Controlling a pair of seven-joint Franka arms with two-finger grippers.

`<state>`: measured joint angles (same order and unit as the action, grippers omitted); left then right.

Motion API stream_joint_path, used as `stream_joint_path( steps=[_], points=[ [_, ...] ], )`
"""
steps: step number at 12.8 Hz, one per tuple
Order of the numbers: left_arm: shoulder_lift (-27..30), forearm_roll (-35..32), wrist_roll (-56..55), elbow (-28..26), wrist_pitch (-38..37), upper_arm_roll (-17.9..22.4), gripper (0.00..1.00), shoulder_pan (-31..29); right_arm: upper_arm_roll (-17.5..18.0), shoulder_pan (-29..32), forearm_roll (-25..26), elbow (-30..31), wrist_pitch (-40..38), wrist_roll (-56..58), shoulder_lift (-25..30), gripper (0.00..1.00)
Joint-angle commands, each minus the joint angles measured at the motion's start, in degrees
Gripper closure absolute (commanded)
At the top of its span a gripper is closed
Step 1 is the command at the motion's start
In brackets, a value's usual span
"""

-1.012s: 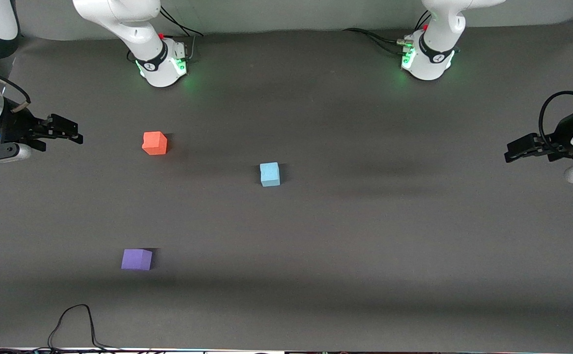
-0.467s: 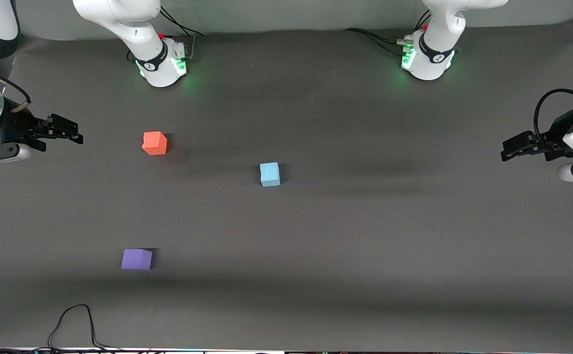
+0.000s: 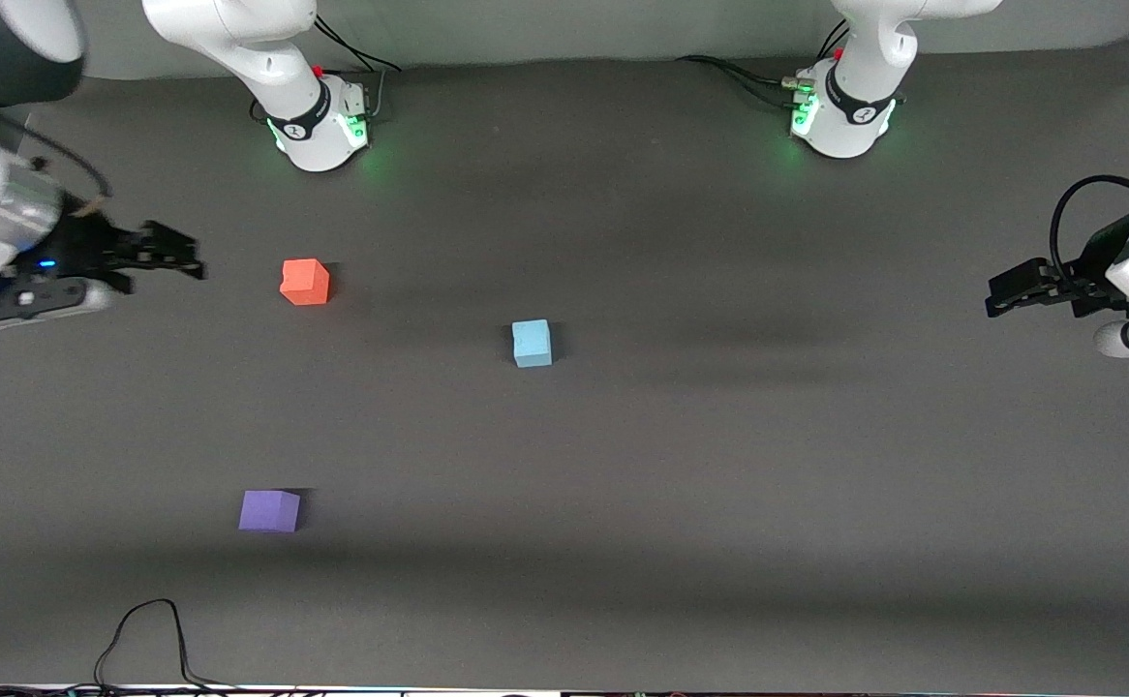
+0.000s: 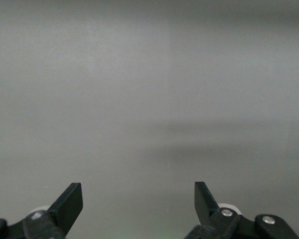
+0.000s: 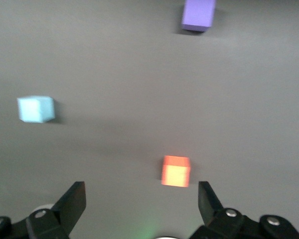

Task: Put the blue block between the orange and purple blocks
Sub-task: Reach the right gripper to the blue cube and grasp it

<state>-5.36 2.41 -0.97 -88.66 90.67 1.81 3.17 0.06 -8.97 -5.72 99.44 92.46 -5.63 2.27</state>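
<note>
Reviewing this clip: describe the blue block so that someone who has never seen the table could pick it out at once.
On the dark grey table lie three small cubes, each standing apart. The blue block sits near the table's middle, closest of the three to the left arm's end. It is the only sky-blue one: the orange block lies farther from the front camera, the purple block nearer.

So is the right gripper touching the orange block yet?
Apart. In the front view, bare table shows between the open right gripper and the orange block; the right wrist view also shows the block clear of its fingertips.
</note>
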Motion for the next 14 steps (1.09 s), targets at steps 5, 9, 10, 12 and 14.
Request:
stream_joint_path(
  steps=[5,9,10,12,14],
  points=[
    [1.8,-0.8,0.8,-1.3,-0.6,-0.7,0.0,-0.4,-0.2,-26.4,-2.9,-2.5,14.6,-27.7,-12.5,0.0],
    [1.8,-0.8,0.8,-1.3,-0.6,-0.5,0.0,-0.4,-0.2,-31.2,-2.6,-2.3,24.7,-29.8,-22.9,0.0],
    [1.7,-0.8,0.8,-1.3,-0.5,-0.5,0.0,-0.4,-0.2,-31.6,-2.5,-2.1,27.0,-29.8,-25.4,0.0],
    [1.5,-0.8,0.8,-1.3,-0.5,-0.5,0.0,-0.3,-0.3,-32.7,-2.4,-0.9,31.9,-29.7,-28.9,0.0],
    [1.4,-0.7,0.7,-1.3,-0.6,-0.6,0.0,-0.4,-0.3,-32.9,-2.2,0.3,35.9,-29.3,-31.3,0.0]
  ],
)
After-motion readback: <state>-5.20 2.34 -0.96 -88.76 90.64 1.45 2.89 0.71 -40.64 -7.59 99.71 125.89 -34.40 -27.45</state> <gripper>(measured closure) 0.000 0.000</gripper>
